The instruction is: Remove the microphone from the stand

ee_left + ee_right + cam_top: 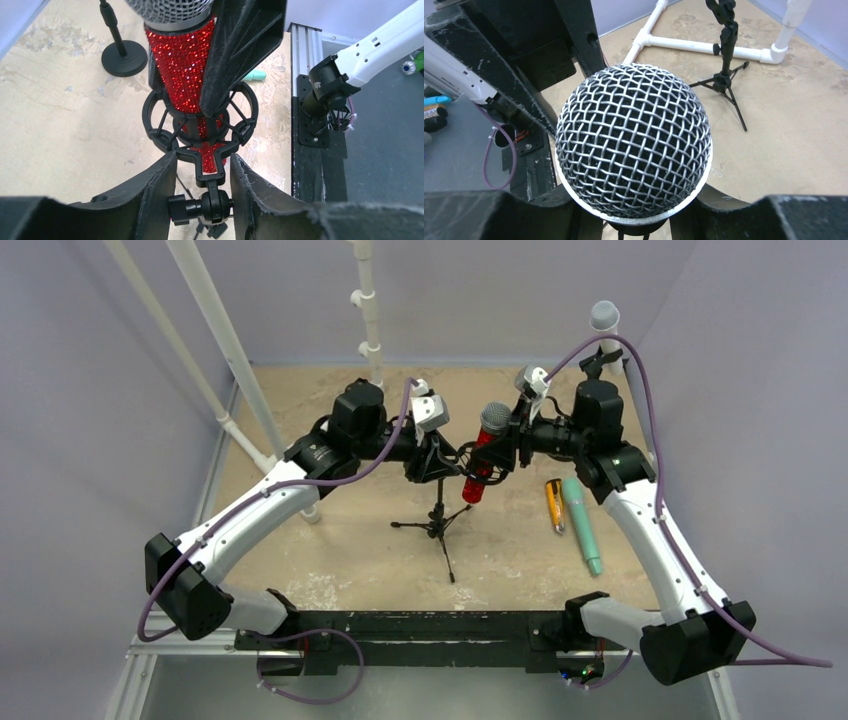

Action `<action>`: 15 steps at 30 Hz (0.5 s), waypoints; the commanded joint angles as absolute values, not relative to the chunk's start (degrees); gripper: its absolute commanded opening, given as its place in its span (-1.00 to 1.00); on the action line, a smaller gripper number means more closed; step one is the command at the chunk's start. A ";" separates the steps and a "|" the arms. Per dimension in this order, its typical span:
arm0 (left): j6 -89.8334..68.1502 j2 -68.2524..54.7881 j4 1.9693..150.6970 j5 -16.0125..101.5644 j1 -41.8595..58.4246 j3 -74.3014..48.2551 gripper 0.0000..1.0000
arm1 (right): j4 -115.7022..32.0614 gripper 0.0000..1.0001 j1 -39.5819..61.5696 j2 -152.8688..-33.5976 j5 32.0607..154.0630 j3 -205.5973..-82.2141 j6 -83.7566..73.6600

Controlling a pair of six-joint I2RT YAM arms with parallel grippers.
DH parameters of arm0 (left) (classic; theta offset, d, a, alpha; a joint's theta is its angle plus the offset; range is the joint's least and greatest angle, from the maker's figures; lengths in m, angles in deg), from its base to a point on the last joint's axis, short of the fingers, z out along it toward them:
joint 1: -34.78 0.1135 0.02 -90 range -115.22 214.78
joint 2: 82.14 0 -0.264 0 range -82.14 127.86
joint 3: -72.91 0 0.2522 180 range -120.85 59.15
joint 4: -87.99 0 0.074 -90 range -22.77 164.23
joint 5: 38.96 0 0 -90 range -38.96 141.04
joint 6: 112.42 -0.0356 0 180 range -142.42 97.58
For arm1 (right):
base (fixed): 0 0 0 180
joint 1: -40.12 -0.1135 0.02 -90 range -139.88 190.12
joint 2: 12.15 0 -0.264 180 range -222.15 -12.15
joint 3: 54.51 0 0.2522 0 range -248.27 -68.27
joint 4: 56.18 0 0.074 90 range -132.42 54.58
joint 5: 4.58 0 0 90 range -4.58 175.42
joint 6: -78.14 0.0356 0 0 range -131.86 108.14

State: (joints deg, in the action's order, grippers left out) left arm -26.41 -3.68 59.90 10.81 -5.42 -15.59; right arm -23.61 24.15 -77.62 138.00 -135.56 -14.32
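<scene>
While clamped on the red microphone (180, 65) just under its mesh head, right end effector (498, 447); fingers (150, 200) of left end effector (202, 172) flanking neck of shock mount (150, 115), grip impossible to tell; microphone seated in mount atop stand (437, 525), mid-table (330, 560).

I'm counting three microphones (red microphone (473, 487), teal microphone (581, 523), white microphone), two stands (tripod stand (437, 525), round-base stand (124, 57)) and one orange pen-like item (553, 505).

No legible text, labels, brands or numbers in any view; nothing readable on microphone (484, 452) or stand (438, 512).
</scene>
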 commanded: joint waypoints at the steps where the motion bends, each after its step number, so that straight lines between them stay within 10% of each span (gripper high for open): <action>1: -28.15 -2.69 59.81 12.25 -5.99 -16.61 -0.35 | -22.96 -1.00 23.79 -76.66 138.67 -139.41 -15.81; 6: -28.11 -2.83 59.81 12.19 -5.91 -16.28 -1.00 | -22.58 -1.00 23.81 -76.34 138.47 -140.07 -15.75; 15: -27.34 -3.27 60.02 14.48 -5.92 -14.13 -1.00 | -21.98 -1.00 23.79 -76.09 137.22 -142.72 -14.99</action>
